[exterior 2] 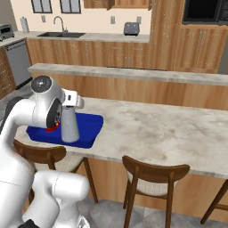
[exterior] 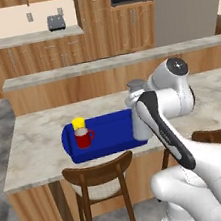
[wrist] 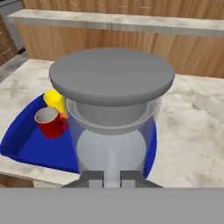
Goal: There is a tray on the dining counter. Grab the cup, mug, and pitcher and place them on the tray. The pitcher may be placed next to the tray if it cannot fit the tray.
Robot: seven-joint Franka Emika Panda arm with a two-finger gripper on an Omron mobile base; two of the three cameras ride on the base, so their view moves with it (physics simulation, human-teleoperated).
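Gripper (wrist: 111, 178) pinching the handle of the grey pitcher (wrist: 112, 127), which is held above the right end of the blue tray (exterior: 111, 132) on the dining counter (exterior 2: 169, 129). Yellow cup (exterior: 78, 123) and red mug (exterior: 83, 138) sit touching at the tray's left end.

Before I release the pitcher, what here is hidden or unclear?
- Tall grey pitcher: gap between its base and the dark blue tray is hidden by its own body in the hand view.
- Hand: fingers mostly cut off at the frame's bottom.
- Red mug: largely behind the arm.
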